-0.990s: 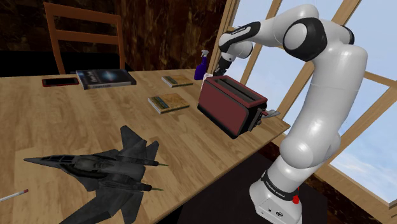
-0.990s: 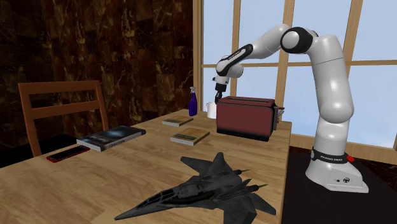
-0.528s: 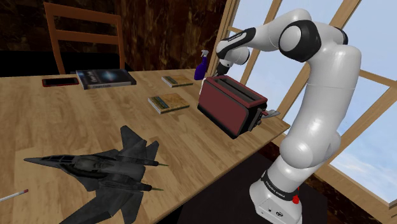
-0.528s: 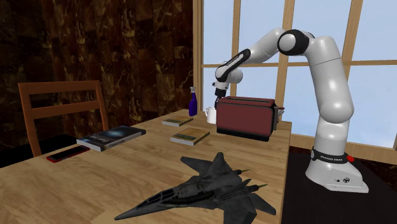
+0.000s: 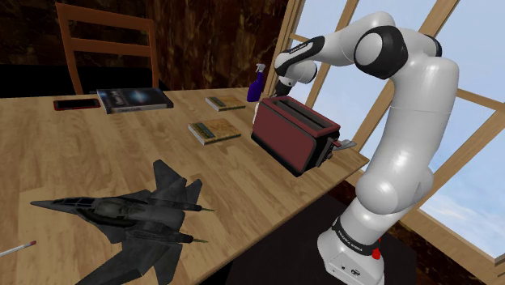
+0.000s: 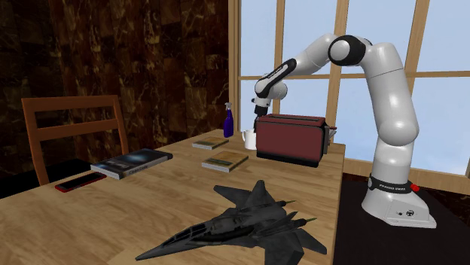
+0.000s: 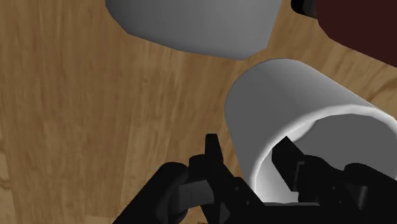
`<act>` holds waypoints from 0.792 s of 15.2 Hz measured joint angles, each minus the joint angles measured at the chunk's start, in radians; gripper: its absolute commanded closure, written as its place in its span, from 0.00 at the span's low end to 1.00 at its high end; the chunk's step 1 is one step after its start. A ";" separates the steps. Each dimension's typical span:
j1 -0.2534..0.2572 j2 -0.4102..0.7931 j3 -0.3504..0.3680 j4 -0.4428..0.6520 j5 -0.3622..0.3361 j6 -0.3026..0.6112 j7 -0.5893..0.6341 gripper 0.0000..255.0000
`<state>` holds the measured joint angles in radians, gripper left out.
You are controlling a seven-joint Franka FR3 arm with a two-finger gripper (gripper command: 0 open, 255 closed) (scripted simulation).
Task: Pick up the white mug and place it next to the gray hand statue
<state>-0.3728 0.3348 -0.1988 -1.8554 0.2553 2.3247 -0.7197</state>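
The gripper is spread across the wall of the white mug, one finger inside, one outside. In the second exterior view the white mug stands on the counter, at 9 o'clock of the red toaster.

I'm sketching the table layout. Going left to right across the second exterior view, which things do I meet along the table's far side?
red phone → large book → purple spray bottle → white mug → dark red toaster
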 measured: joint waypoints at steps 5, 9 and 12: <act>0.000 0.000 0.000 0.000 0.000 0.000 0.000 0.00; 0.002 -0.062 -0.011 0.014 -0.024 -0.072 0.015 0.00; 0.002 -0.075 -0.014 0.021 -0.030 -0.093 0.020 0.00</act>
<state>-0.3706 0.2593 -0.2127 -1.8348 0.2251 2.2321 -0.7000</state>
